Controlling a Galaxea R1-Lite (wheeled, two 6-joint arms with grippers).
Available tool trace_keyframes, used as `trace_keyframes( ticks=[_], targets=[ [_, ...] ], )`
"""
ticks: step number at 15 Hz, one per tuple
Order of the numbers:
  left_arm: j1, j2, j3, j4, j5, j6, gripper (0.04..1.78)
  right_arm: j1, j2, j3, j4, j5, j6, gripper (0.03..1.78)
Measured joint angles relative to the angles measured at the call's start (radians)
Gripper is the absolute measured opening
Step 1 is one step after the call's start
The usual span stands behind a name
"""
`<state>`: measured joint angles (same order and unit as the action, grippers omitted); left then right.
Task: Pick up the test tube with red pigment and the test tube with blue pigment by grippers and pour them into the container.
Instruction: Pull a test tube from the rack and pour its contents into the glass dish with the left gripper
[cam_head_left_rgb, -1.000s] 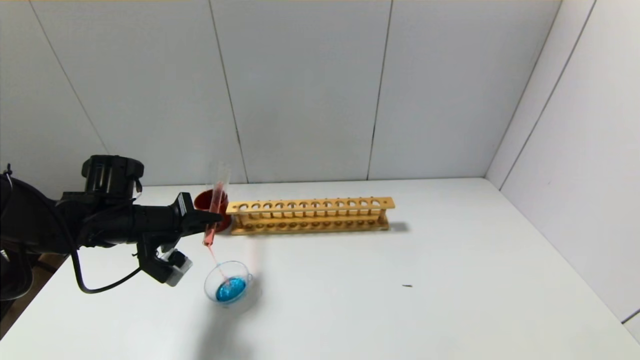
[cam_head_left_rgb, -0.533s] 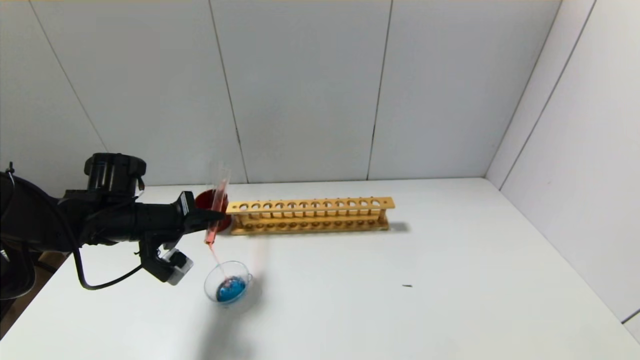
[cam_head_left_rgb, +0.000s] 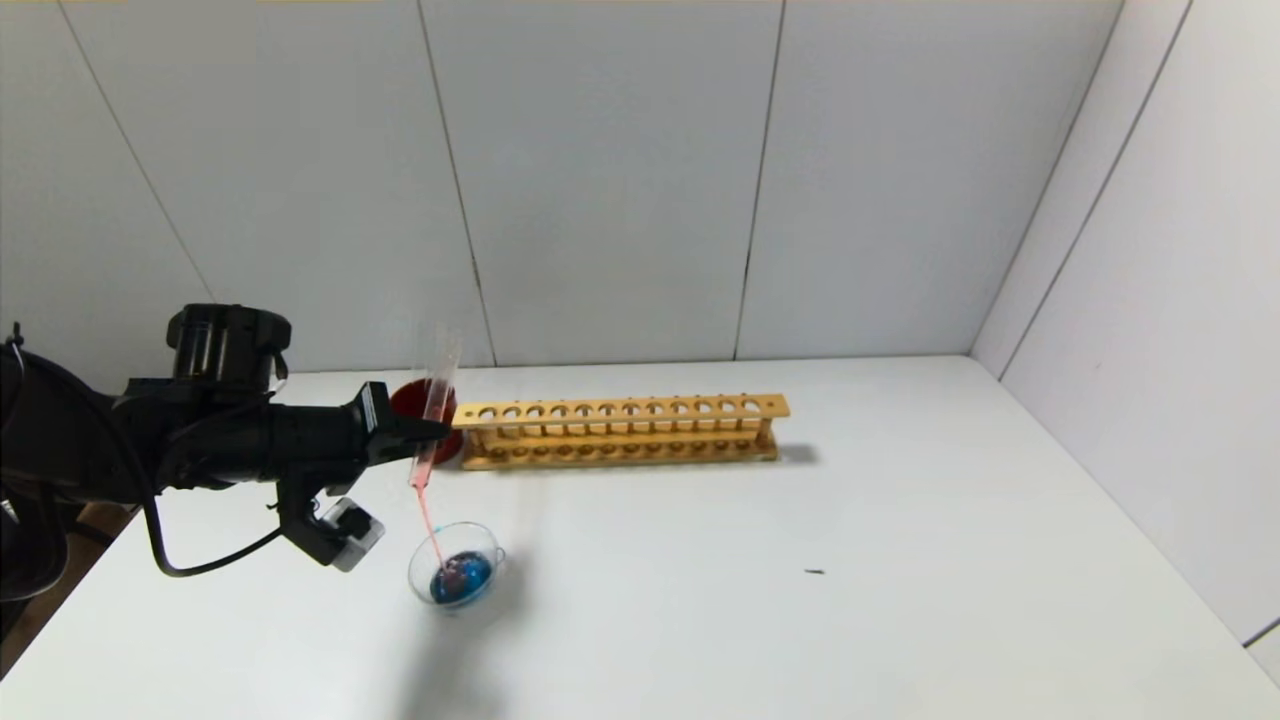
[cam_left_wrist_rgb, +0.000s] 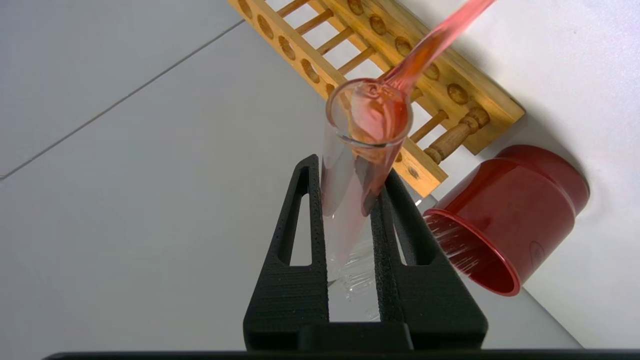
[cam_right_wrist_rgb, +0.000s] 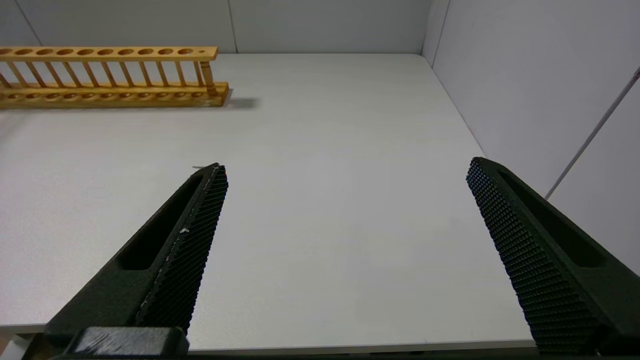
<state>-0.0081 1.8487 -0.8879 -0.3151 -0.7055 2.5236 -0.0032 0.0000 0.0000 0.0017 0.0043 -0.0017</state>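
Head view. The left tool (cam_head_left_rgb: 425, 432) hangs over the counter's (cam_head_left_rgb: 800, 620) left side, pinching the test tube with red pigment (cam_head_left_rgb: 433, 420) about mid-length. The tube is tipped mouth-down, and a thin red stream falls from its mouth into the container (cam_head_left_rgb: 456, 567), which sits left of the counter's centre and already holds blue liquid with red mixing in. A red cup (cam_head_left_rgb: 425, 400) and an empty wooden rack (cam_head_left_rgb: 618, 430) stand toward the back edge. The test tube with blue pigment is not visible as a separate tube. To pour well, hold the mouth steady above the middle of the container and increase the tilt slowly, so the stream does not drift toward the rim.

Left wrist view. The left tool (cam_left_wrist_rgb: 350, 215) clamps the glass from both sides; red liquid fills the tube's mouth (cam_left_wrist_rgb: 370, 112) and leaves as one narrow stream. Little liquid appears to remain along the wall, so the pour is judged nearly finished; pause for the last drops before righting the tube.

Right wrist view. The right tool (cam_right_wrist_rgb: 345, 172) is spread wide, holding nothing, parked off the counter's front edge toward the right.
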Motion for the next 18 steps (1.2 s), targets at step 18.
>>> trace_keyframes(
  ticks=[18],
  targets=[
    [0.0, -0.023, -0.004, -0.003, 0.009, 0.066, 0.31, 0.0, 0.0, 0.0, 0.0, 0.0, 0.0, 1.75]
  ],
)
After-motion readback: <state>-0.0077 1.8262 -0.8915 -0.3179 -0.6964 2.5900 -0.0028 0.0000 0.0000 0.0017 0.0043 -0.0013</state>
